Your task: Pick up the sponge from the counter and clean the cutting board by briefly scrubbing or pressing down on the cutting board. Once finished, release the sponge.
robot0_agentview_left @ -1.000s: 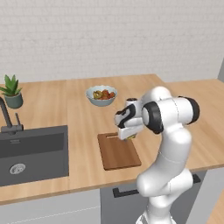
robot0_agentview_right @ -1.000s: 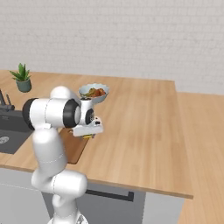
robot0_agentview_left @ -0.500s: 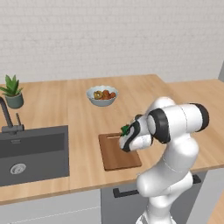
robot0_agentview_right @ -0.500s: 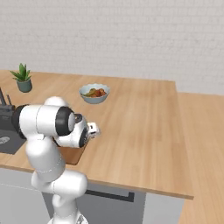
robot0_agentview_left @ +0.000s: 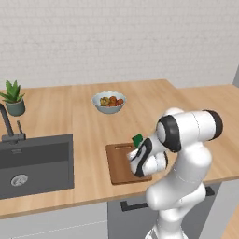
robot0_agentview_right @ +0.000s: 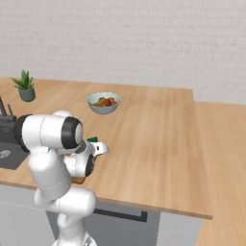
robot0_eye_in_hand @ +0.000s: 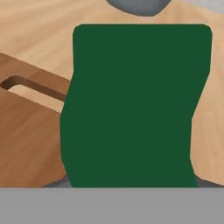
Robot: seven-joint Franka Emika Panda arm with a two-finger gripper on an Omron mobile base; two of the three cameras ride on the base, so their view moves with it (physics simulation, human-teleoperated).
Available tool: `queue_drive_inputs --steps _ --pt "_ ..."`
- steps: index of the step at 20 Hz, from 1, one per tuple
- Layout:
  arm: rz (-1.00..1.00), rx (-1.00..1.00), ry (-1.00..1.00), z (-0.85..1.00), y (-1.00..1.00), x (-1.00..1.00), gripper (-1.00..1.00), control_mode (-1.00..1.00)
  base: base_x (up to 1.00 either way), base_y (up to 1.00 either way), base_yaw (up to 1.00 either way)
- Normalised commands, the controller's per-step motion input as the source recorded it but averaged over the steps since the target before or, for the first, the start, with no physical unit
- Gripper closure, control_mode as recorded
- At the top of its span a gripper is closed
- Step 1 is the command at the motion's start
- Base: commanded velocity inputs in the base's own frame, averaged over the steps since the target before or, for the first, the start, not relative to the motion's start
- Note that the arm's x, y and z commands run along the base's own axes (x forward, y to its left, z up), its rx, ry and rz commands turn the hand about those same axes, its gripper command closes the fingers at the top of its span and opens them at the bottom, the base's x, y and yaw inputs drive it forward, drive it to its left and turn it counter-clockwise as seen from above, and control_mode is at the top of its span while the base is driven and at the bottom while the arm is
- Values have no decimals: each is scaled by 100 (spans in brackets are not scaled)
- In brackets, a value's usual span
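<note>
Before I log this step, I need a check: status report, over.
Hand shut on sponge, low over cutting board. Contact not confirmed. Fruit bowl well apart.

sponge (robot0_eye_in_hand: pixel 135 105): matt green | cutting board (robot0_eye_in_hand: pixel 26 144): smooth reddish wood | counter (robot0_agentview_left: pixel 84 121): light grained wood

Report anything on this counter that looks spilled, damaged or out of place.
Nothing stands out. The sponge is in the gripper at the cutting board, as the job calls for. The fruit bowl and potted plant stand upright on the counter.
</note>
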Motion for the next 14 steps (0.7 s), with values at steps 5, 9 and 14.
queue_drive_inputs --steps 5,9,14 --pt "0 0 50 41 -25 -36 100 -100 0 0 0" --pt "0 2 22 88 -55 0 100 -100 0 0 0" --pt "-1 3 27 64 -80 -17 100 -100 0 0 0"
